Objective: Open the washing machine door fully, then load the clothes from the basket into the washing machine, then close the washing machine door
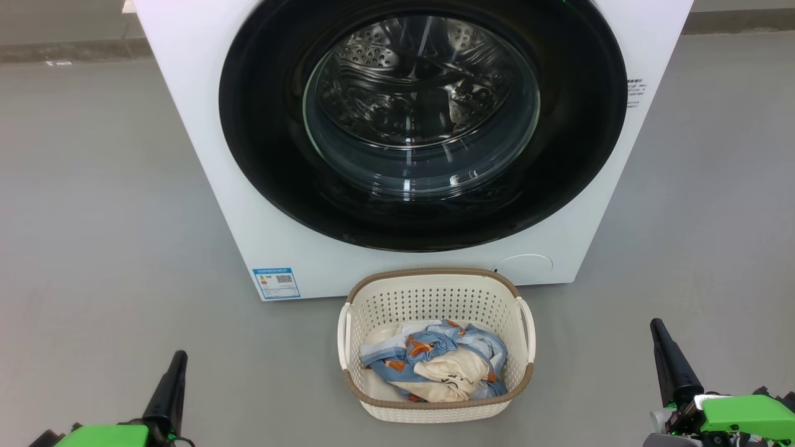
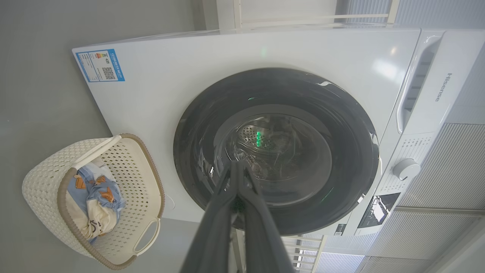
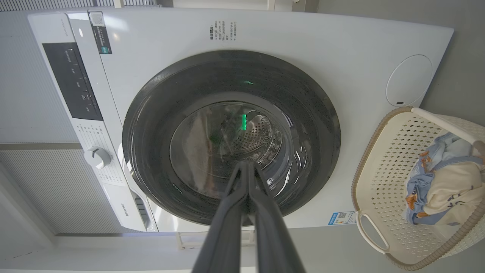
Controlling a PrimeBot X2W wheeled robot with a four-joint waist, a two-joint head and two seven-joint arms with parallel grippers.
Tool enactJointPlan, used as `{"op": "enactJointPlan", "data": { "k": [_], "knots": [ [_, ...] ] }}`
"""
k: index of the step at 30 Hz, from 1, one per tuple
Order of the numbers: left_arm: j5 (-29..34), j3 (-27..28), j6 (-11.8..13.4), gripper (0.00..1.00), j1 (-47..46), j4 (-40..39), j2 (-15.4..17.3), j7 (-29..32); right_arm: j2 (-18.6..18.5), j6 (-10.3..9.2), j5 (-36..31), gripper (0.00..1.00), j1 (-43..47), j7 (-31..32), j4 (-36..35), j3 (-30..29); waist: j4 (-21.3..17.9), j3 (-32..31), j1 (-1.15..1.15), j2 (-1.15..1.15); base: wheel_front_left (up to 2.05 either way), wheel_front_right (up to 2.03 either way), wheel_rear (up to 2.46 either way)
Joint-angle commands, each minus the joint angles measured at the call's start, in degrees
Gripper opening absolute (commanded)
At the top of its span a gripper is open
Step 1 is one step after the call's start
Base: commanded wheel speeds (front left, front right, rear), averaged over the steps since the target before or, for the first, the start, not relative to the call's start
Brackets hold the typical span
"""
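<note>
The round glossy black washing machine door [image 1: 261, 124] sits shut on the white front-loading washing machine [image 1: 186, 93]. The cream perforated plastic basket [image 1: 435, 292] stands just before it and contains the light-blue and cream clothes [image 1: 435, 360]. The left gripper [image 2: 238, 167] and right gripper [image 3: 248, 167] have their fingers pressed together, empty.

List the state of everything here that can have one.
Door, shut.
Drum, looks empty.
Basket, upright, loaded.
Clothes, piled in it.
Left gripper, shut, empty.
Right gripper, shut, empty.
</note>
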Motion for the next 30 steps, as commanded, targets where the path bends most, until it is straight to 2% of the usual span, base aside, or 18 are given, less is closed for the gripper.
{"op": "enactJointPlan", "data": {
  "k": [1,20,21,27,30],
  "knots": [
    [0.80,2.05,-0.41,0.00,-2.51,-1.35,0.70,0.28,-0.23,0.10,-0.60,0.00,-2.53,0.48,-1.40,1.29,0.00,0.00,0.00,0.00,0.00,0.00,0.00],
    [0.84,2.10,-0.41,0.00,-2.51,-1.35,0.67,0.32,-0.21,0.10,-0.62,0.00,-2.54,0.50,-1.40,1.26,0.00,0.00,0.00,0.00,0.00,0.00,0.00],
    [-0.03,-0.04,0.04,1.00,0.26,0.61,-0.19,0.00,0.09,0.00,-0.38,1.00,0.29,-0.01,0.61,-0.01,0.00,0.00,0.00,0.00,0.00,0.00,0.00],
    [0.15,-0.39,0.12,1.00,1.86,2.36,-1.10,-0.51,0.61,0.00,-0.51,1.00,1.64,-0.52,2.39,0.32,0.00,0.14,0.01,0.00,0.00,0.00,0.00],
    [0.36,-0.54,0.11,1.00,1.99,2.09,-1.06,-1.02,0.59,0.00,-0.69,1.00,1.73,-1.03,2.01,0.61,0.02,0.00,0.12,0.00,0.00,0.00,0.00]
  ]
}}
